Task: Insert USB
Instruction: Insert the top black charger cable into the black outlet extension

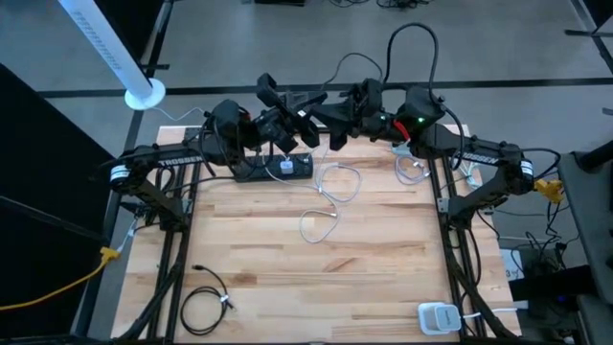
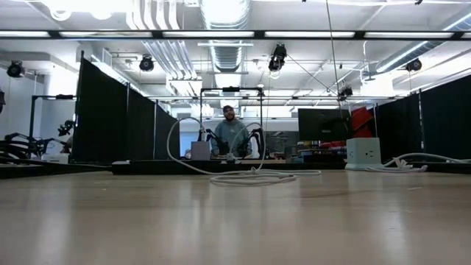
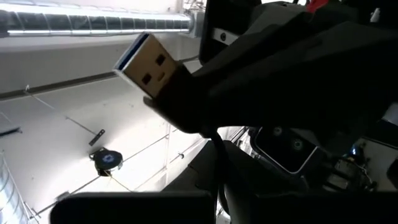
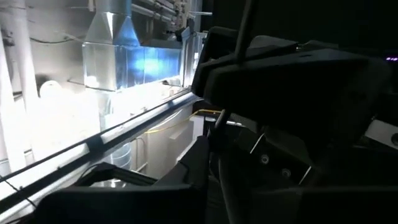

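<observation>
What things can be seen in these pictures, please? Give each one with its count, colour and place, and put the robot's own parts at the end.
USB plug: one, silver with a dark body, raised in the air, close in the left wrist view.
Power strip: one, black, at the table's far edge, middle.
White cables: a loose tangle, white, on the table just before the power strip.
Black cable: one, coiled, near left corner of the table.
White charger: one, near right corner.
Table: one, light wood.
Person: one, far behind the table in the low view.
Left gripper: shut, raised over the far edge.
Right gripper: shut, raised beside the left one.
</observation>
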